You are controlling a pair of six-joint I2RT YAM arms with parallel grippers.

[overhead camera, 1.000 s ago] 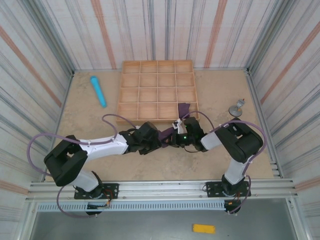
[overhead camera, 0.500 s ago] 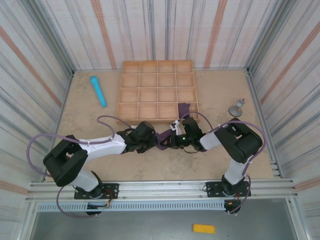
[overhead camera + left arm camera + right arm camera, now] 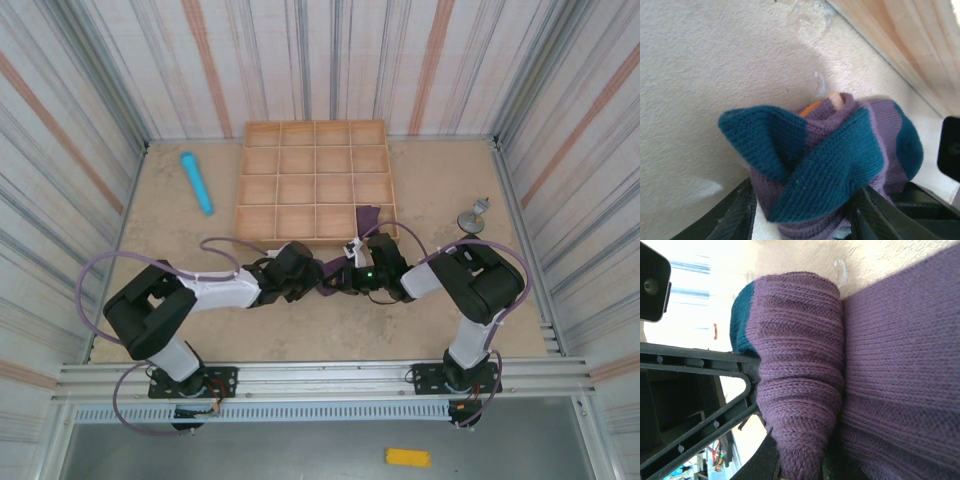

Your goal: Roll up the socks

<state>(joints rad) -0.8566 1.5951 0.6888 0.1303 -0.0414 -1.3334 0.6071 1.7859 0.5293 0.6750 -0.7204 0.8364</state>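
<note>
Two soft purple knit socks (image 3: 330,272) with teal and orange accents lie bunched on the table (image 3: 440,180). They sit just beside the near rim of the compartmented wooden tray (image 3: 243,190), at its 6 o'clock side. A purple piece lies in the tray's near right compartment, at 1 o'clock from the bundle.

Change over the last second: the left arm's elbow swung toward 3 o'clock. The left claw (image 3: 300,272) backed slightly toward 9 o'clock, then returned against the bundle.

The left claw is roughly half closed, its fingers (image 3: 735,215) clamped on either side of the folded teal cuff. The right claw (image 3: 350,275) is almost fully closed, pinching purple fabric.

Assessment: the regrip tightens the roll. The piece in the tray is not yet rolled in.
</note>
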